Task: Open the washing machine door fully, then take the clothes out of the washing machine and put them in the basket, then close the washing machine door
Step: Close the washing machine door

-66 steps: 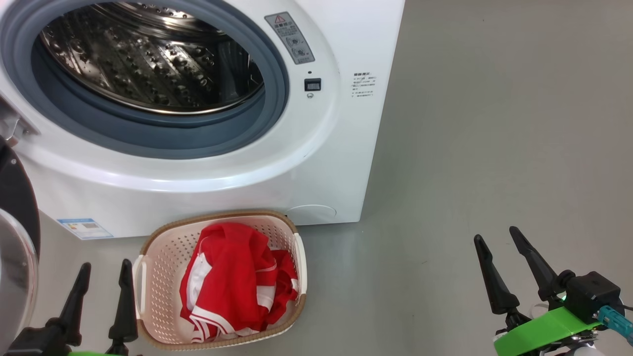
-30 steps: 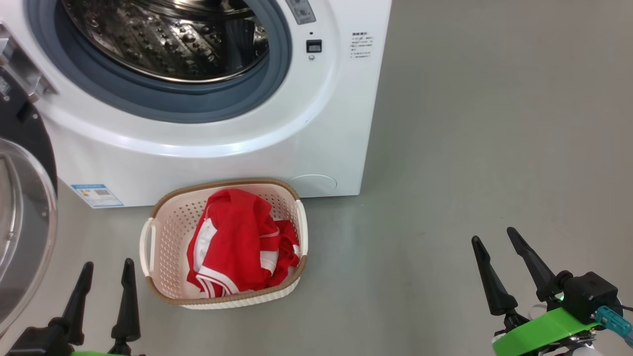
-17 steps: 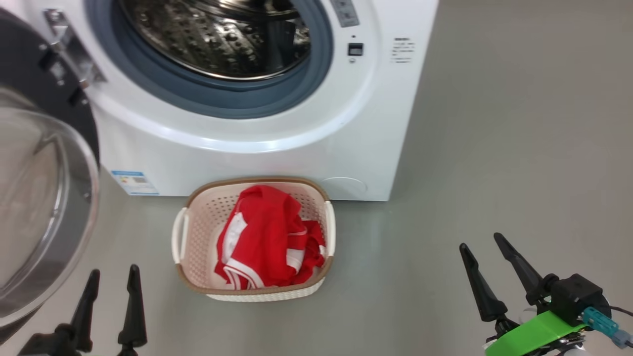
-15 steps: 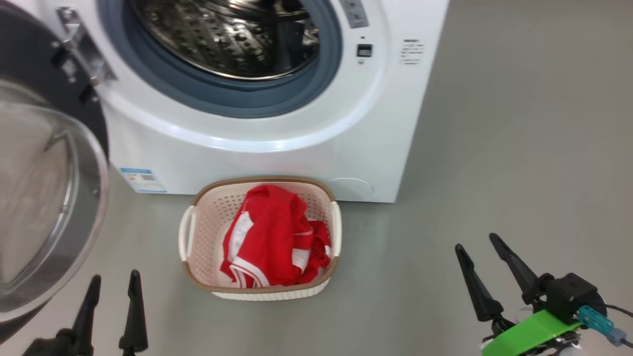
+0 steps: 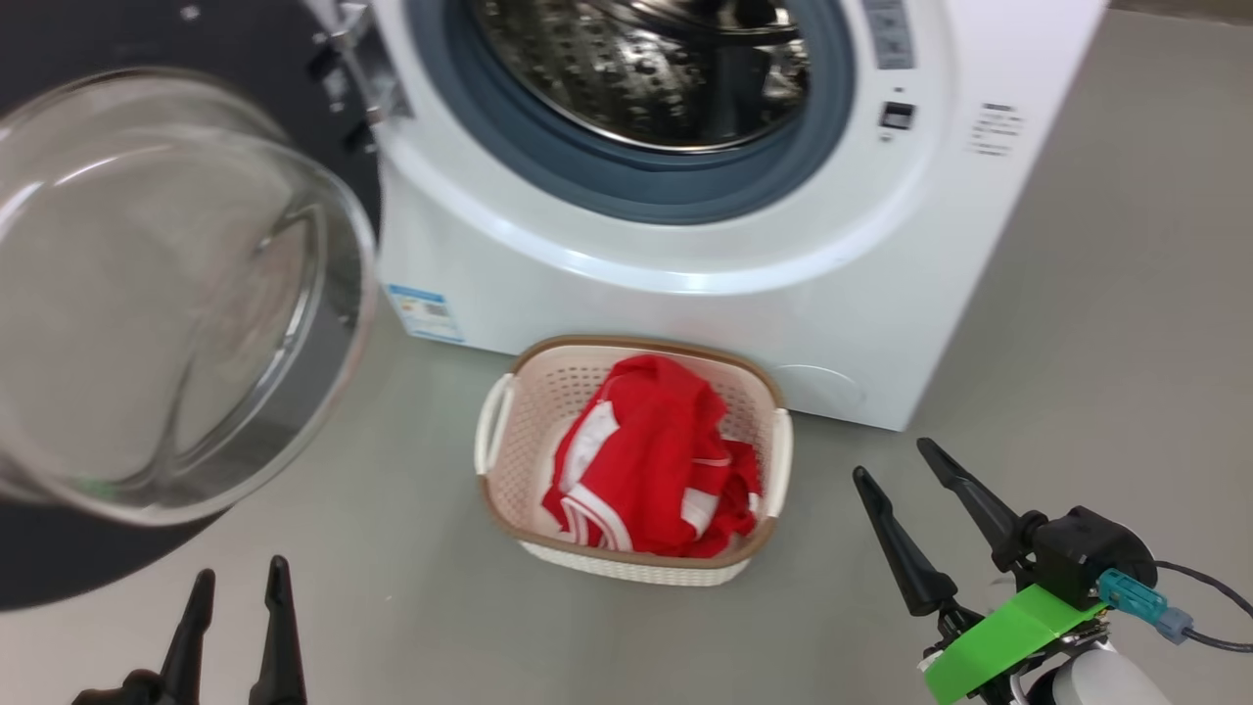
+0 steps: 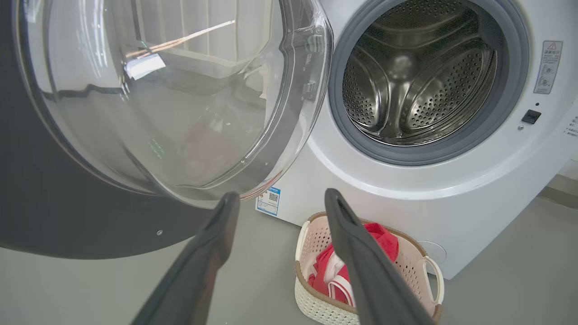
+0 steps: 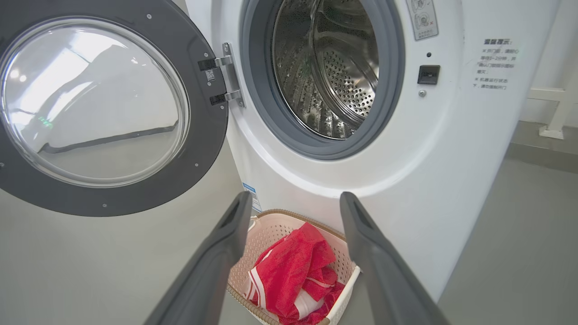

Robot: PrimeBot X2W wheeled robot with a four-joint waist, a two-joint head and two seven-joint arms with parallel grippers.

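The white washing machine stands with its steel drum bare inside. Its door hangs swung open on the left, its glass bowl bulging toward me. On the floor in front of the machine sits the cream basket holding the red clothes. My left gripper is open and empty at the lower left, just below the door. At the lower right, beside the basket, my right gripper is open and empty.
Grey floor spreads out to the right of the machine. A white frame stands against the wall at the far right in the right wrist view. A blue label sits low on the machine front.
The head camera has turned left, so the machine and basket slid right in the picture and far more of the open door shows. Both grippers stay open and empty.
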